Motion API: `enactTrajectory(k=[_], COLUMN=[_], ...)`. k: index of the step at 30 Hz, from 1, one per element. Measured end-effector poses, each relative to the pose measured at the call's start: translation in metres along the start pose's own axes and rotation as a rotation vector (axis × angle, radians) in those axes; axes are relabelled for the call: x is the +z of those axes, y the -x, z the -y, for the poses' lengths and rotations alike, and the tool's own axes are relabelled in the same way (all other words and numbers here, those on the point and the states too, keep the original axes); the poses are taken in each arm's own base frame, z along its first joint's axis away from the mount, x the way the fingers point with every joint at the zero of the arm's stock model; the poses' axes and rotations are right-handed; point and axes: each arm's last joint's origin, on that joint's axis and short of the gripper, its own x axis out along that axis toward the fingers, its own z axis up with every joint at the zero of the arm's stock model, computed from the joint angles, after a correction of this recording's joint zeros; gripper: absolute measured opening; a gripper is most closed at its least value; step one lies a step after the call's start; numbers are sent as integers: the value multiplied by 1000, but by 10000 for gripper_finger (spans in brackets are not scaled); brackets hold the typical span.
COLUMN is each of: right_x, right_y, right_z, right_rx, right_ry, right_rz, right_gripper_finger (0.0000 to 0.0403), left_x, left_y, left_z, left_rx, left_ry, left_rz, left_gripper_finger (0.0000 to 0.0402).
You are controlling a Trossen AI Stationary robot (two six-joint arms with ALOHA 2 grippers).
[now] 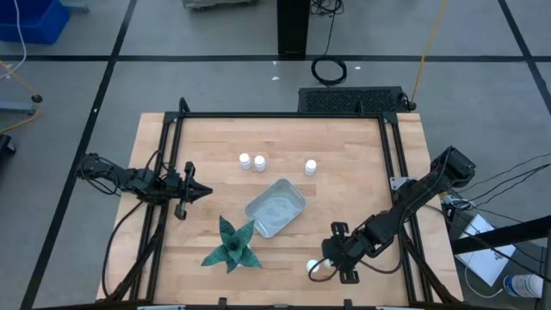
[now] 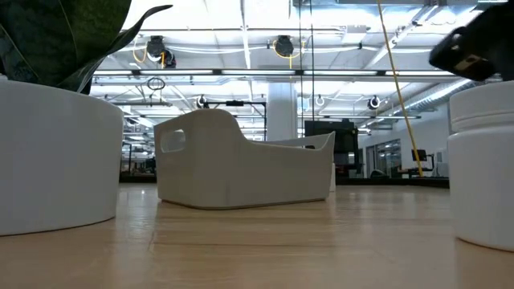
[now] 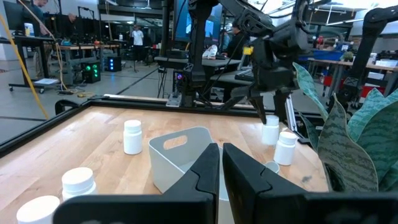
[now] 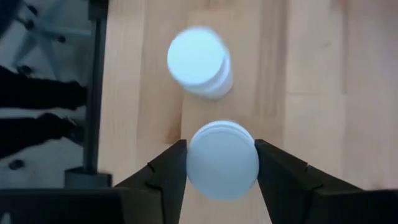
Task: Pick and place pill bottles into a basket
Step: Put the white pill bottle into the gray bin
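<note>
Table [image 1: 344, 146]: pale wood top in a dark frame, seen whole from above.

Left arm: waits at the table's left edge. Left gripper [image 1: 196, 191] points toward the middle, fingers closed together, holding nothing; the left wrist view shows the two fingertips nearly touching.

Right arm: reaches in from the right edge to the near right part of the table. Right gripper [image 4: 222, 163] sits over one bottle, a finger on each side of it. Whether the pads press the bottle or stand just clear cannot be told, nor whether it is lifted.

Plant [image 1: 231, 245]: green, spiky, on the near side, just beside the basket.

Basket [image 1: 258, 207]: pale tray mid-table, set at a slant, apparently empty. It has a cut-out handle in one end wall, seen in the left wrist view.

Bottles, five:
- Gripped bottle [image 4: 222, 160], white cap up, between the right fingers, near right of the table.
- Neighbour bottle [image 4: 200, 61], just beside it, apart from the fingers.
- Pair [image 1: 251, 161] side by side beyond the basket.
- Single bottle [image 1: 310, 167] beyond the basket, to the right of the pair.

Risks, as judged:
- Smooth round bottle may slip or twist out if the hold is light or off-centre.
- Neighbour stands close; a sideways swing on lift could topple it and send it rolling off the near edge.
- Basket is low-walled and light; a bottle released high could bounce out, or a low pass could push the basket into the plant.
</note>
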Motion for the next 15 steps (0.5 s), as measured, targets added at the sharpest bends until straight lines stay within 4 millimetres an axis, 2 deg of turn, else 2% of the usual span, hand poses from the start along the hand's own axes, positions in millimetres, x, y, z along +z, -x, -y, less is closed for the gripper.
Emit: enactTrajectory(k=[9, 15], right_x=[23, 53], right_y=[50, 91], right_z=[16, 28], right_rx=[61, 74], right_ry=[-96, -141], right_rz=[159, 322], right_gripper_finger=[154, 155], left_x=[0, 0], left_y=[0, 0], left_z=[0, 0], left_rx=[0, 0], left_ry=[0, 0], left_rz=[0, 0], left_gripper_finger=[26, 26])
